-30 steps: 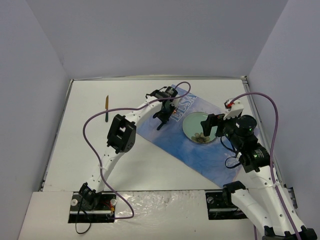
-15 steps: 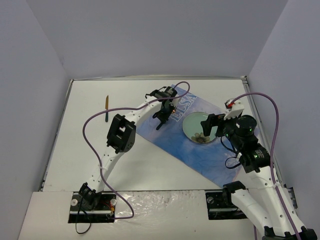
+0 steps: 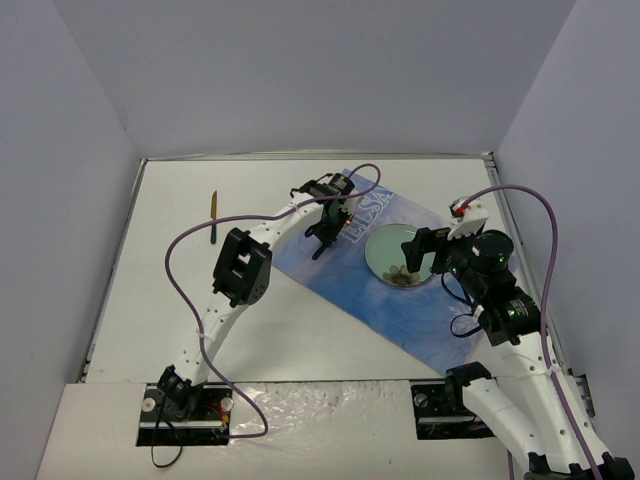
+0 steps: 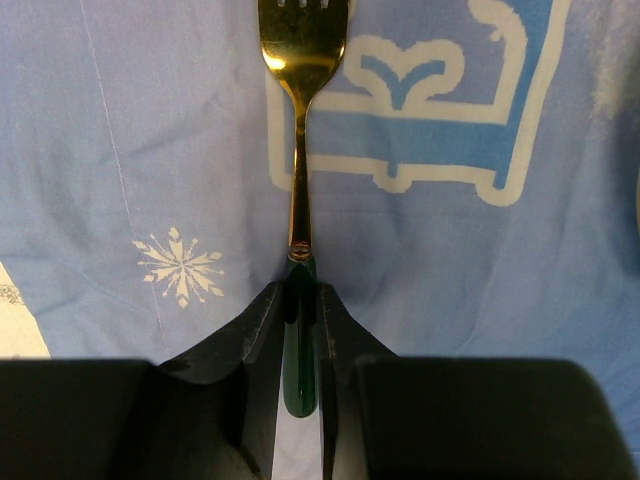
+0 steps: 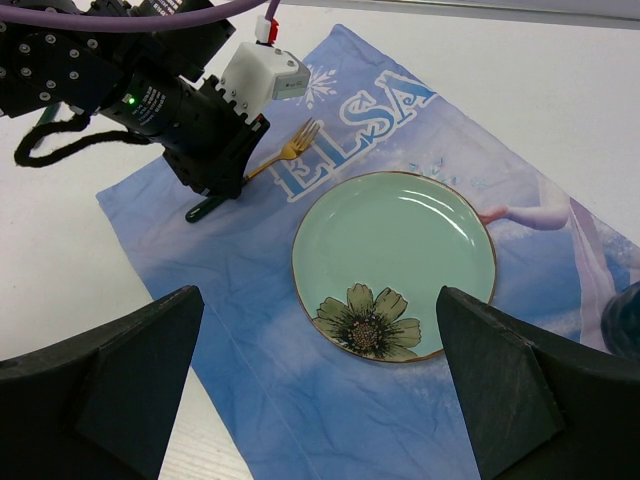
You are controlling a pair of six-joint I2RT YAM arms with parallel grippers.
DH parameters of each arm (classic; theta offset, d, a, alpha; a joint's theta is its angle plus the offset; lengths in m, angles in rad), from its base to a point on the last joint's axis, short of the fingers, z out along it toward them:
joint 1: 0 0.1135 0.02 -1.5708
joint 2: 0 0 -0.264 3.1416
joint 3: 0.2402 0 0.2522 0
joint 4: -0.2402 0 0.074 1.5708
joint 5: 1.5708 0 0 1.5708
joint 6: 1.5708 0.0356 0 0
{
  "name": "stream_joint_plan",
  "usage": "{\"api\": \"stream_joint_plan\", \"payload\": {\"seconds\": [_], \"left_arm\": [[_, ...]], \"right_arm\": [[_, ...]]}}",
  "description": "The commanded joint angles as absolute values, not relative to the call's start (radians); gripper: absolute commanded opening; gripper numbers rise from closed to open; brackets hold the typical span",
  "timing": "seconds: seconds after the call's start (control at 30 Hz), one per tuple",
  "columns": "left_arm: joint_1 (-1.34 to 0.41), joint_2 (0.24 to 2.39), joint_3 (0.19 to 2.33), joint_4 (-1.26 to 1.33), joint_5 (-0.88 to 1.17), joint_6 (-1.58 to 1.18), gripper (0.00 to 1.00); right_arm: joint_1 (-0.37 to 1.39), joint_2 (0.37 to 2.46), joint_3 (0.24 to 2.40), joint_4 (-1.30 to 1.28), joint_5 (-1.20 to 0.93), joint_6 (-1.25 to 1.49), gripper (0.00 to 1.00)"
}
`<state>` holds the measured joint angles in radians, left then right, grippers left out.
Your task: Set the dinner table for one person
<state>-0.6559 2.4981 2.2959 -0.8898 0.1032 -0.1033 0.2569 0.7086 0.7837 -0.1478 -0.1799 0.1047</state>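
The white dinner table (image 3: 180, 300) carries a blue Elsa-print placemat (image 3: 340, 290). A pale green plate with a flower (image 3: 392, 250) sits on the placemat, and it also shows in the right wrist view (image 5: 400, 250). My left gripper (image 3: 320, 240) is low over the placemat just left of the plate, shut on the dark green handle of a gold fork (image 4: 298, 150). The fork (image 5: 290, 150) lies along the placemat, tines toward the ELSA lettering. My right gripper (image 5: 318, 295) is wide open and empty, above the plate's right side.
A gold knife with a green handle (image 3: 213, 216) lies on the bare table at the far left. A dark blue-green object (image 5: 625, 315) shows at the placemat's right edge. Grey walls enclose the table on three sides.
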Motion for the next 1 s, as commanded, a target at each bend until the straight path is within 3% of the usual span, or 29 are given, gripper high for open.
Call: {"api": "stream_joint_plan", "payload": {"seconds": [0.0,0.1,0.67,0.97], "left_arm": [[-0.649,2.442,2.284,-0.878,0.068,-0.065,0.08],[-0.649,2.441,2.283,-0.881,0.06,-0.066,0.14],[-0.605,2.197,2.255,-0.836,0.034,-0.19,0.81],[-0.351,1.962,1.976,-0.696,0.01,-0.356,0.93]], "right_arm": [[0.263,0.711,0.804,-0.1,-0.188,0.109,1.0],[0.262,0.714,0.804,-0.1,-0.191,0.109,1.0],[0.262,0.716,0.825,-0.101,-0.201,0.078,1.0],[0.262,0.754,0.842,-0.099,-0.203,0.094,1.0]]}}
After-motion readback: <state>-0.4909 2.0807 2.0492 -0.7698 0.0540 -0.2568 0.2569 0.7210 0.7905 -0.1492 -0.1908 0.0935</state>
